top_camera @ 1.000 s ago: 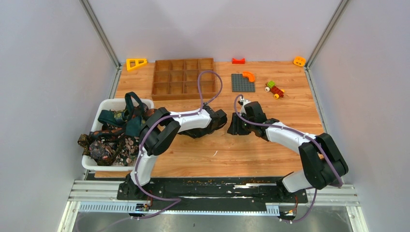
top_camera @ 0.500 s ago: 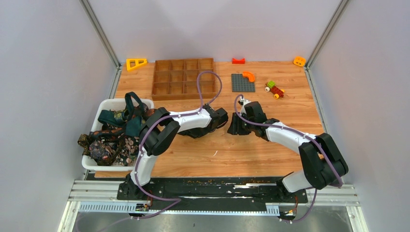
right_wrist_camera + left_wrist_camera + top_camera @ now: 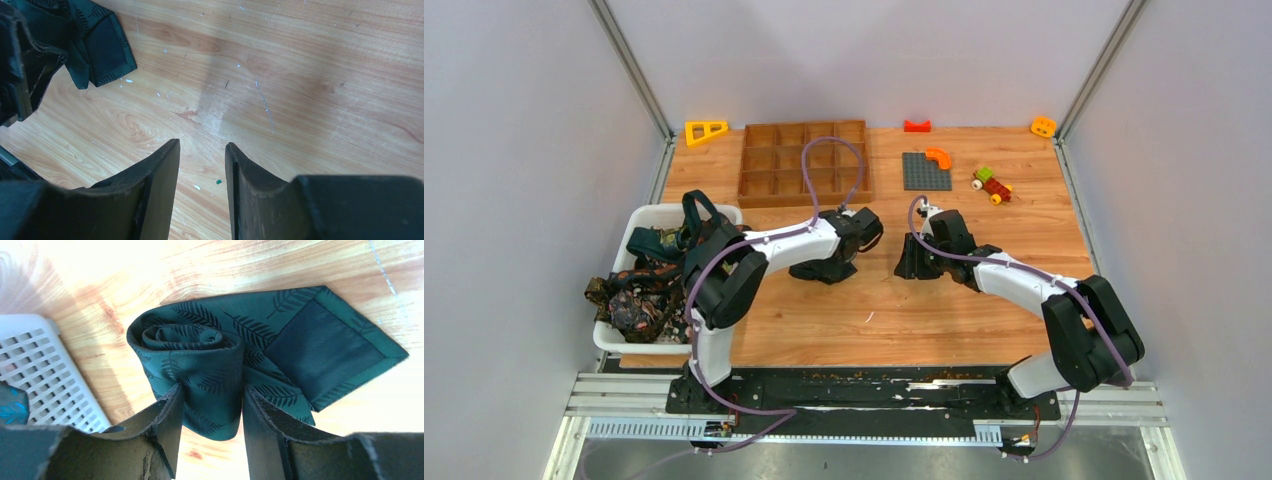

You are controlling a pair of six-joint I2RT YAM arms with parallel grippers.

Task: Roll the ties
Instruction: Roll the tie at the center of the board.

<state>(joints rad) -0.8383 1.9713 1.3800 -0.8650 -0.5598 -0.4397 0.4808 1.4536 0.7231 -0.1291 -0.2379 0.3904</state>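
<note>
Swinging leftward since a second ago, the left arm now reaches closer to the white plastic basket [image 3: 724,212], and its purple cable loop [image 3: 834,150] arches over the brown wooden compartment tray [image 3: 804,160]. From above, the left hand [image 3: 829,265] sits low on the wooden bench [image 3: 1024,220], and the right hand [image 3: 912,262] rests just to its right, where it was. A heap of patterned fabric ties [image 3: 649,300] fills the basket and spills over its left rim.

At the left wrist, the dark green fern-print fabric tie [image 3: 190,337] lies on the bench wound into a loose roll. Its pointed tip, showing darker lining, is spread flat to the right. The left hand's [image 3: 212,395] fingers stand apart, one on each side of the roll's near part, and the cloth touches both. Whether they squeeze it, I cannot tell. The basket's lattice corner [image 3: 45,360] lies just left of the roll.

At the right wrist, the right hand's [image 3: 202,147] fingers are apart over bare wood, holding nothing. The tie's tip [image 3: 95,45] lies at upper left, well apart from this hand.
</note>
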